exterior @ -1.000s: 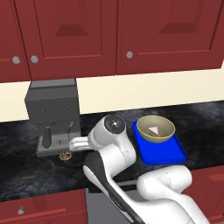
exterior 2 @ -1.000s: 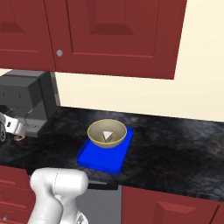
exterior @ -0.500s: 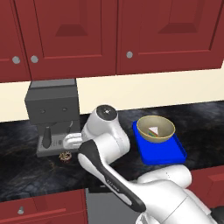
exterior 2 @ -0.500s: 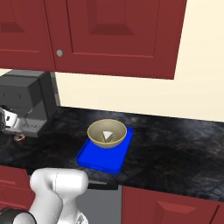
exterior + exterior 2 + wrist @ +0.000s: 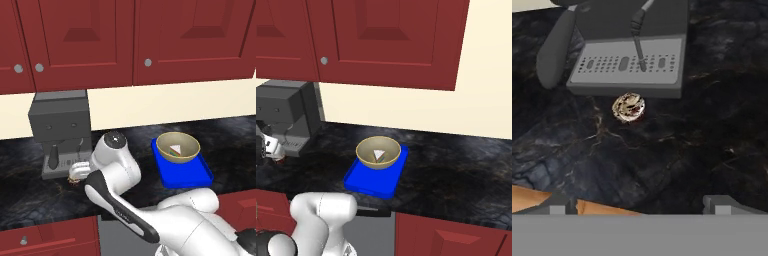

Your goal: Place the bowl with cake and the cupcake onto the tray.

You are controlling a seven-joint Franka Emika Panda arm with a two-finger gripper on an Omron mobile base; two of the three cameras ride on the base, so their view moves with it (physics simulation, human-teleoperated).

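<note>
No readable text, labels or numbers anywhere.

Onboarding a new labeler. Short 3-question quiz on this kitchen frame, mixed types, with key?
1. True or false: the bowl with cake already sits on the tray.
2. Where is the cupcake? A) on the tray B) on the counter in front of the coffee machine C) in the bowl
3. Fill in: the gripper is ___ and holds nothing.

Key: 1 true; 2 B; 3 open.
</note>
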